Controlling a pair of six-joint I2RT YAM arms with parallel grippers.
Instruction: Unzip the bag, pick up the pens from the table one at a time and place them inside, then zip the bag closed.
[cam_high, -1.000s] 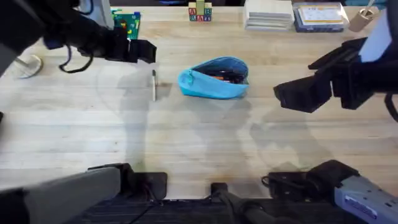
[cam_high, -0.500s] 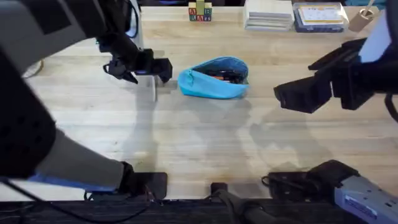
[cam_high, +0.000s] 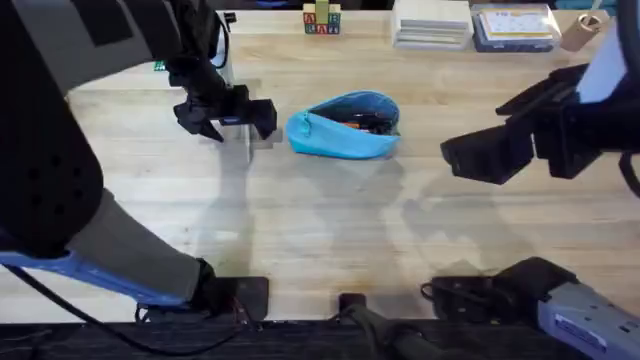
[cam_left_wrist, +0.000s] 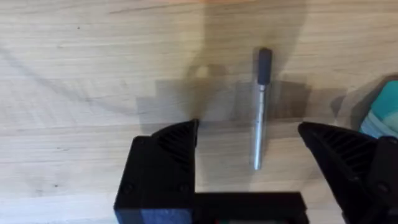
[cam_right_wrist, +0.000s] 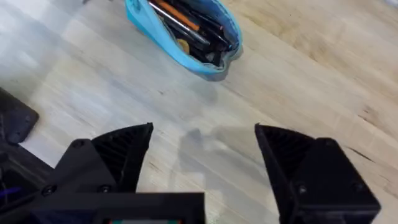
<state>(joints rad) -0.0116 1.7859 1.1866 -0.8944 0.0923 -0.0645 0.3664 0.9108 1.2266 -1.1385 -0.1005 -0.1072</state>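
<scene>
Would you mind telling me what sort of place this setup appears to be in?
Probably a robotics lab workbench: a plank-grain wooden table, stacked books and toy letter blocks along its far edge, and an open blue pencil pouch as a practice prop.

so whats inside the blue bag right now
The bag is unzipped, with several pens lying lengthwise in its dark interior, some with orange parts. Their exact count and anything beneath them is hidden.

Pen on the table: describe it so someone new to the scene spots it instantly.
Start at the light-blue bag lying open mid-table. Beside its zipper end, the left gripper hangs with fingers spread. The pen lies flat on bare wood between them: a thin stick, dark cap, pale barrel, apart from the pens already in the bag.
</scene>
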